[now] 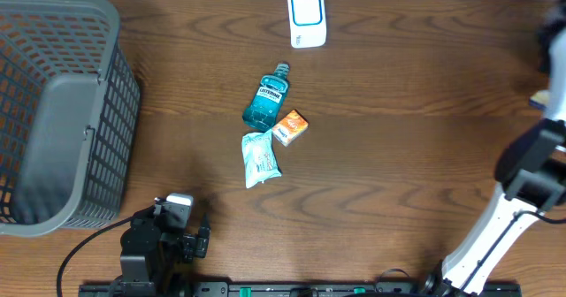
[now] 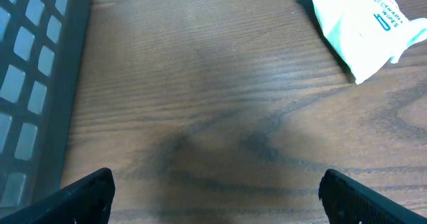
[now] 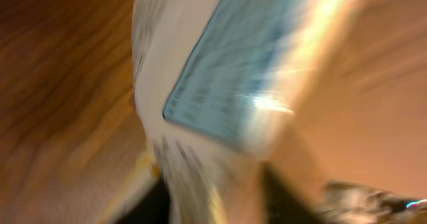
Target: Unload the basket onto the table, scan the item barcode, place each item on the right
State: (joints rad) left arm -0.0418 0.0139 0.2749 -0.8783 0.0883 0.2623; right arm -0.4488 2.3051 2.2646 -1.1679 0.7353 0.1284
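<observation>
Looks like the picking step. The teal plastic mouthwash bottle (image 1: 268, 98), small orange carton (image 1: 290, 126) and pale wipes packet (image 1: 260, 158) lie mid-table, with the white scanner (image 1: 307, 18) farther off. The left gripper (image 2: 213, 197) gapes empty. I cannot tell how the right arm (image 1: 522, 164) holds its jaws, the view being blurred. Next, I'd guess, one item must be grasped.

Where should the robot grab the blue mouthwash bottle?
Probably from straight above, pinching the Listerine mouthwash bottle across its body just below the cap. It lies flat, and the small orange box crowds its bottom end, so the upper sides look freer.
</observation>
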